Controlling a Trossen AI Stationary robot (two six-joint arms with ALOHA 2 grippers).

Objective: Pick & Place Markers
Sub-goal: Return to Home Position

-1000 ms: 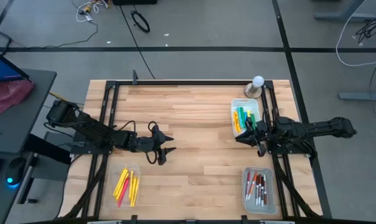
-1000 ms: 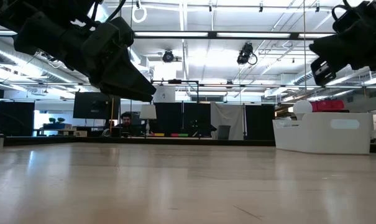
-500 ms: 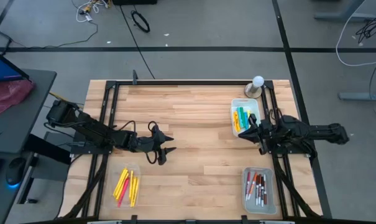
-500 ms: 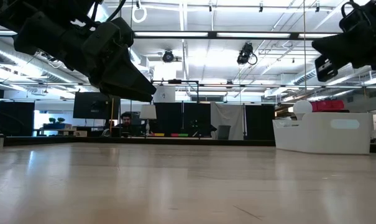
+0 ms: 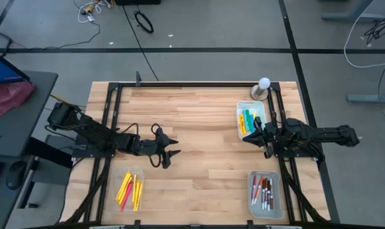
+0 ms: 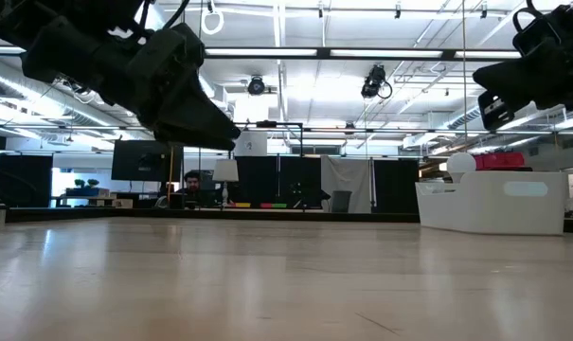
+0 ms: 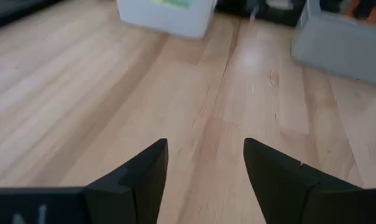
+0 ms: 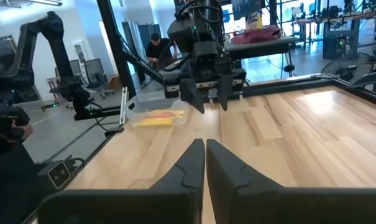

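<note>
The markers lie in three clear trays. Yellow and pink ones (image 5: 128,190) are at the near left. Green and light blue ones (image 5: 248,120) are at the far right. White ones with dark or red caps (image 5: 263,193) are at the near right. My left gripper (image 5: 177,147) hangs open above the bare middle of the table, with nothing between its fingers (image 7: 206,155). My right gripper (image 5: 246,140) is shut and empty. It points level toward the table's left, just beside the near edge of the green-marker tray (image 5: 240,107).
A grey stand with a white ball (image 5: 263,85) sits at the far right corner. A black frame (image 5: 109,114) runs along the table's edges. Bare wood (image 5: 205,114) lies between the two grippers. A person (image 8: 155,46) sits beyond the table's left side.
My right arm has drawn back a little toward the table's right edge, and its gripper has stayed about level. My left arm has kept still.
</note>
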